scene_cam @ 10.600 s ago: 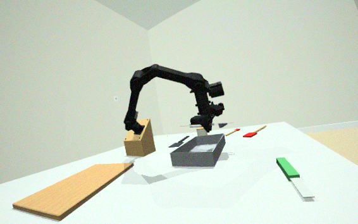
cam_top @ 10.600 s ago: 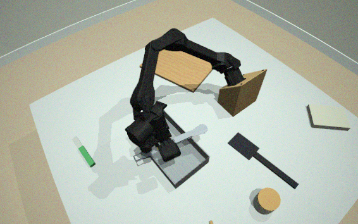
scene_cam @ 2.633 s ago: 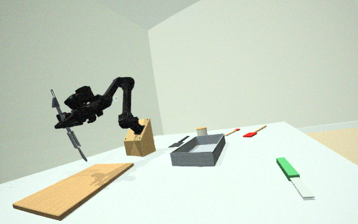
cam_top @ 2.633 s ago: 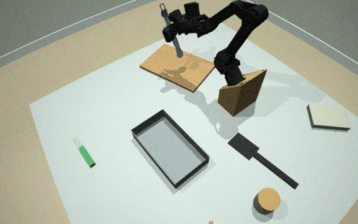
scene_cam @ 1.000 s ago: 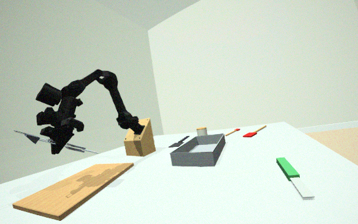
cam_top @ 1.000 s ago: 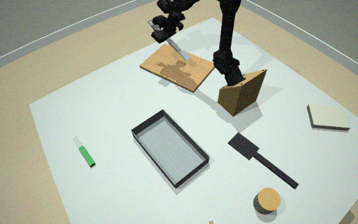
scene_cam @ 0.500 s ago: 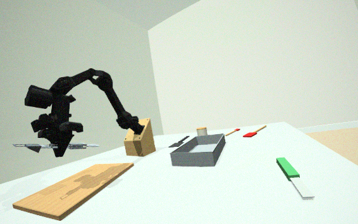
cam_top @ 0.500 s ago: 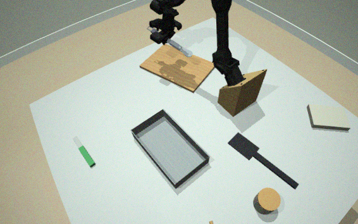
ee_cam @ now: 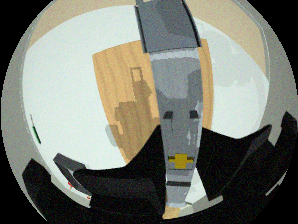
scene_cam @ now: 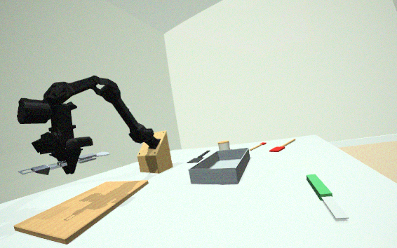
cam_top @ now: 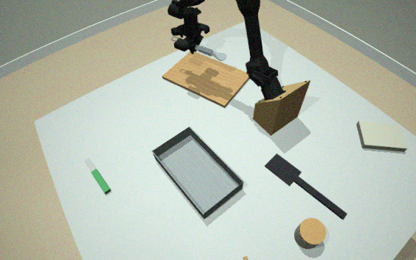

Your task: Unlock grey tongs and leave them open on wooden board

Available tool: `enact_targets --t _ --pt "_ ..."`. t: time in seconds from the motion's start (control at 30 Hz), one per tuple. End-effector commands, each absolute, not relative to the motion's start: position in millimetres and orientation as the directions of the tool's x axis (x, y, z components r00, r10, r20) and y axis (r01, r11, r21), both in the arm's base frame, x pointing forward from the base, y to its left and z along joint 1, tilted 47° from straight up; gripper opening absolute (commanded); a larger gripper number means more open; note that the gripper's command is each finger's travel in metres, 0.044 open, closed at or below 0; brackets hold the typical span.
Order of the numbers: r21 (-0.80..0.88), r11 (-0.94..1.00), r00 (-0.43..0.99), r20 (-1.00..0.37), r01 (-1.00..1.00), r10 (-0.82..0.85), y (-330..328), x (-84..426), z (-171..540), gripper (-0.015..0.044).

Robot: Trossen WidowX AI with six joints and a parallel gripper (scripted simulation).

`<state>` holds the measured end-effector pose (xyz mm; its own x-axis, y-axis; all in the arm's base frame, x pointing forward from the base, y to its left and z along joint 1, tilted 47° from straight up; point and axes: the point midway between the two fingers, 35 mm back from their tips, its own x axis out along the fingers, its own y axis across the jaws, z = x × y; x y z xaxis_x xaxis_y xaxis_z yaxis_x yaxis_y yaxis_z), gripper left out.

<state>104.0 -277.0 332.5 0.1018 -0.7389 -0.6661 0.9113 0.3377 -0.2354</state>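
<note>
Pale walls and a white mat over a tan floor, usual kitchen clutter spread around, and the arm is parked way over at the wooden board [scene_cam: 82, 208] end. So the gripper [scene_cam: 70, 164] is clamped down on the grey tongs [scene_cam: 63, 163], fingers closed most of the way with the metal stopping them from going further. It's got them roughly mid-length, nearer the hinge than the tips going by the wrist view, where the long arms [ee_cam: 166, 63] run off away from the camera. The tongs are up in the air over the board, lying about level, not touching anything; the roasting tin [cam_top: 198, 170] sits well apart with nothing across it. How they'll handle, my guess: thin stiff sheet metal, light, springy once unlocked, and pretty slick between hard fingers. A long thing held at one spot wants to pivot in the grip, so holding near the balance point like this seems sensible. Squeezing across the two arms is also what works the lock, so the same hold does double duty. I honestly can't tell from these views whether the arms have sprung apart yet, they look fairly flat and close together. If they are unlocked, they'd push back against the fingers and could hop a bit on release, so I'd get them low over the board before letting go.
</note>
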Motion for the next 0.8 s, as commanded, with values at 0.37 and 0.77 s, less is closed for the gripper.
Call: enact_targets --t 0.37,0.77 --pt "-0.238 0.330 0.095 -0.664 0.913 -0.741 -281.5 104.4 333.6 -0.0150" --pt "-0.239 0.330 0.095 -0.664 0.913 -0.741 -296.7 107.6 321.7 -0.0150"
